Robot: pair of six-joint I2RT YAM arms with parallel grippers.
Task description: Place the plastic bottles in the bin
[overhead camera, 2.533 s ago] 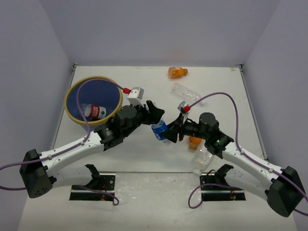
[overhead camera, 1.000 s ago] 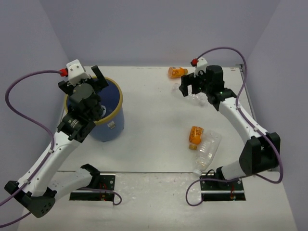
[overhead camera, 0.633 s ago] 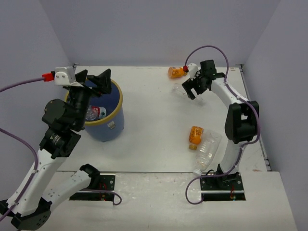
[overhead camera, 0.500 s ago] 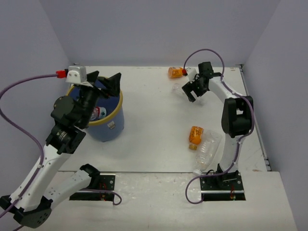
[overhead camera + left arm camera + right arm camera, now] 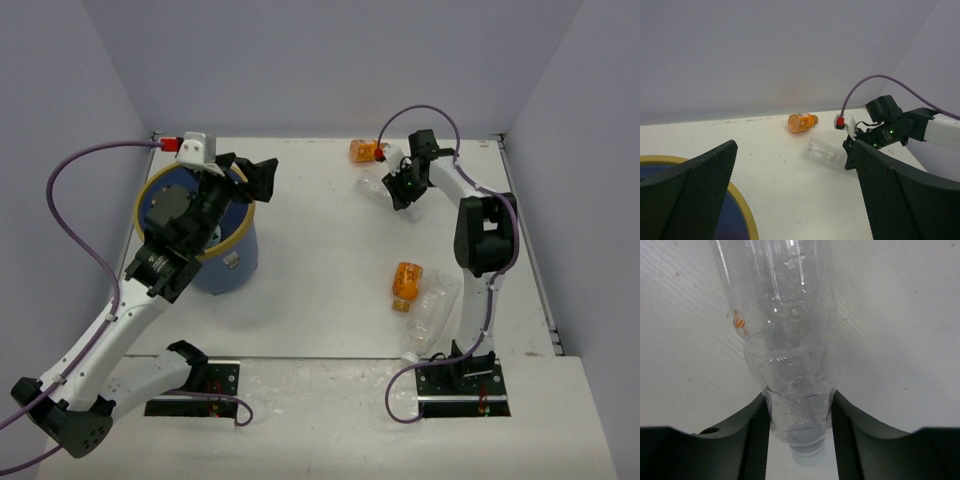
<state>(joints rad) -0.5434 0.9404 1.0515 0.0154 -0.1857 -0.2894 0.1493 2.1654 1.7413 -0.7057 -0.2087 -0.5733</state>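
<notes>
Since half a second ago the left gripper (image 5: 248,174) has swung off the mouth of the bin (image 5: 226,266) toward its right side, and the right gripper (image 5: 799,416) has settled onto a clear bottle (image 5: 785,340). Its two fingers (image 5: 756,422) press against either side of the bottle's neck, so it looks clamped on, with the bottle lying on the table far to the right of the bin. The left gripper carries nothing, its jaws spread wide just above the bin's yellow rim. Just behind the gripped bottle lies an orange bottle (image 5: 367,151). A second orange bottle (image 5: 406,280) lies touching a larger clear bottle (image 5: 428,318), right of the bin and nearer the arm bases. By my reckoning four bottles remain outside. The left arm covers most of the bin's inside, so its contents cannot be read now.
</notes>
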